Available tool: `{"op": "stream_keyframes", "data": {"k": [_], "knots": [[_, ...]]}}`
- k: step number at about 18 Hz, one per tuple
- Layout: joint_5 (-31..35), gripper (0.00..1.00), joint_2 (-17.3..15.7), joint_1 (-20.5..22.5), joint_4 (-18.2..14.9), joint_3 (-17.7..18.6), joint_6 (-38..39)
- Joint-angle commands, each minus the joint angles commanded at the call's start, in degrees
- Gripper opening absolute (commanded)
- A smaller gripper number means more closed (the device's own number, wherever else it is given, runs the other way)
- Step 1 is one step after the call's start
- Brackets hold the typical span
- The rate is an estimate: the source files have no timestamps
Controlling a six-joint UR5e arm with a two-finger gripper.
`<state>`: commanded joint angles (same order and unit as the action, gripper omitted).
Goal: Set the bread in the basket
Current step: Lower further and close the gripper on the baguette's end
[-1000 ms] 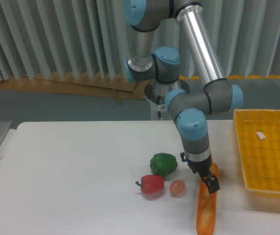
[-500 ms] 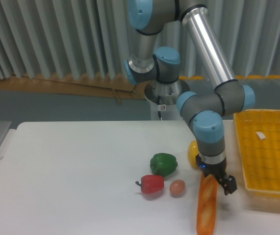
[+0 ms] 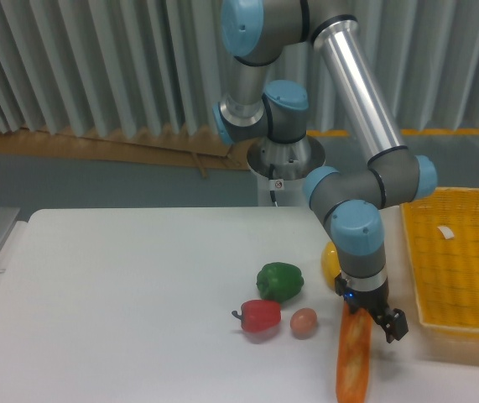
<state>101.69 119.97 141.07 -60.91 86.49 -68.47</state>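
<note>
Bread [image 3: 353, 361]: lying on the desk [image 3: 122, 319], left of the basket [image 3: 461, 269].
Hand [image 3: 376, 317]: at the bread's upper end; fingers wide open.

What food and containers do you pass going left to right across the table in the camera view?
Red pepper → green pepper → brown egg → baguette → yellow woven basket.

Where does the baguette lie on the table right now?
The baguette lies at the table's front edge, right of the egg, left of the yellow basket, under the end effector.
</note>
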Motion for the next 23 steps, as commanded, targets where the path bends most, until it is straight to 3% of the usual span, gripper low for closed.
{"op": "stream_keyframes", "data": {"k": [4, 11, 17, 18, 19, 23], "knots": [[0.0, 1.00, 0.2, -0.8, 0.1, -0.1, 1.2], [3.1, 1.00, 3.3, -1.1, 0.9, -0.4, 1.3], [3.1, 1.00, 2.9, -1.2, 0.8, -0.4, 0.9], [3.1, 0.89, 2.8, -1.2, 0.8, -0.4, 0.9], [3.0, 0.66, 2.6, -1.1, 0.8, -0.3, 0.9], [3.1, 0.41, 2.6, -1.2, 0.7, 0.3, 1.2]]}}
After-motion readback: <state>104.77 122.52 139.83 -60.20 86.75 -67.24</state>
